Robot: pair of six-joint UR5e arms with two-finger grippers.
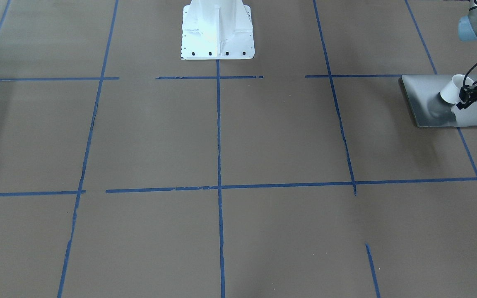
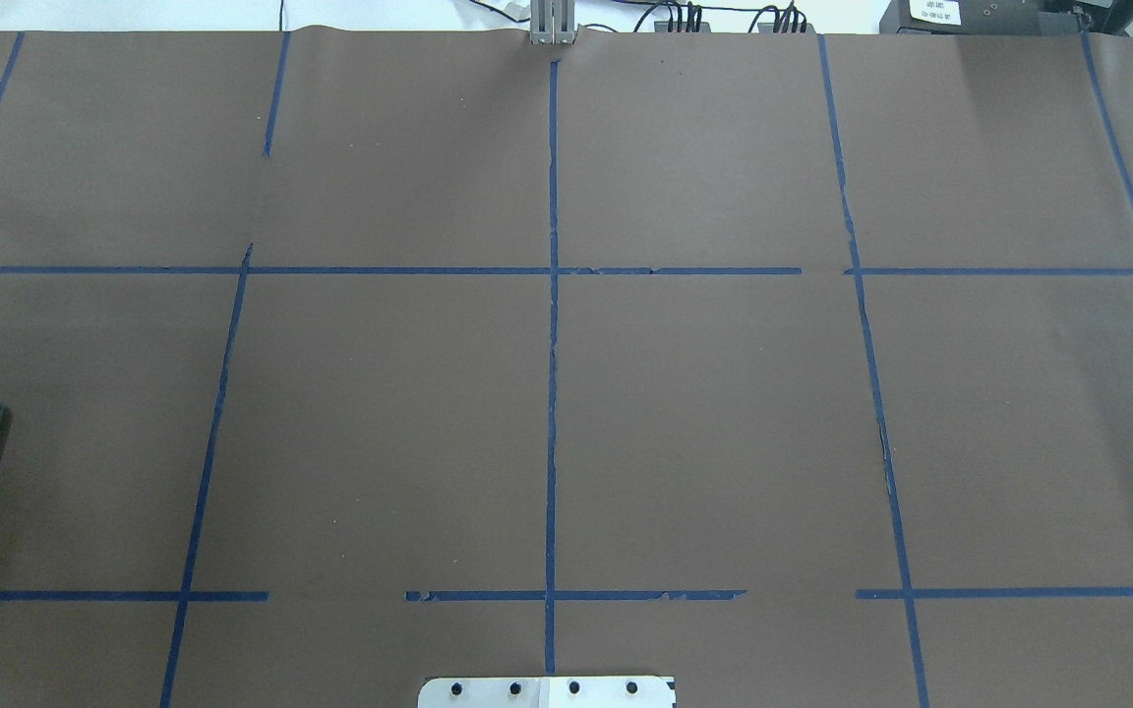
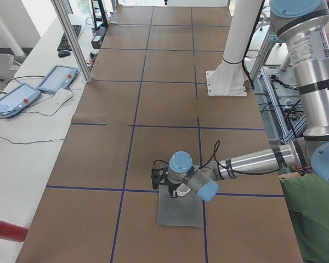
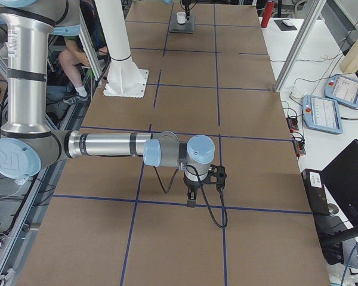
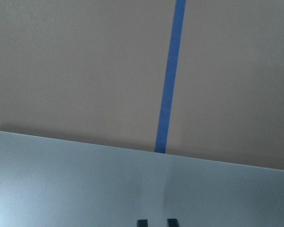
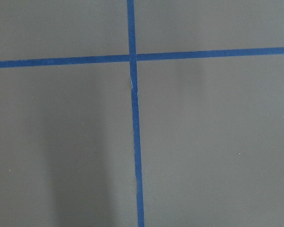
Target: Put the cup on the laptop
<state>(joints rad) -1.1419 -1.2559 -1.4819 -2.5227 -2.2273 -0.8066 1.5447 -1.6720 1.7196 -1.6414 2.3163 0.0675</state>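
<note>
Silver-tubed arms [image 4: 107, 145] with pale-blue joint caps [image 4: 200, 148], black cables [image 4: 218, 214], white bolted pedestal [image 1: 217, 33].

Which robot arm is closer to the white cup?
Left. The left tool grips the tilted cup over the laptop; the right tool hangs over the table, far off at the other end.

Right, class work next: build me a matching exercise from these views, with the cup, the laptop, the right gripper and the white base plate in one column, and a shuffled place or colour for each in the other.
Column one:
1. cup
2. laptop
3. right gripper
4. base plate

Column two:
A. silver-grey, lying flat on the table
B. far down the table from the laptop
C. white, with a row of dark bolts
D. white, at the left gripper, over the laptop

Pairs: 1-D, 2-A, 3-B, 4-C
</note>
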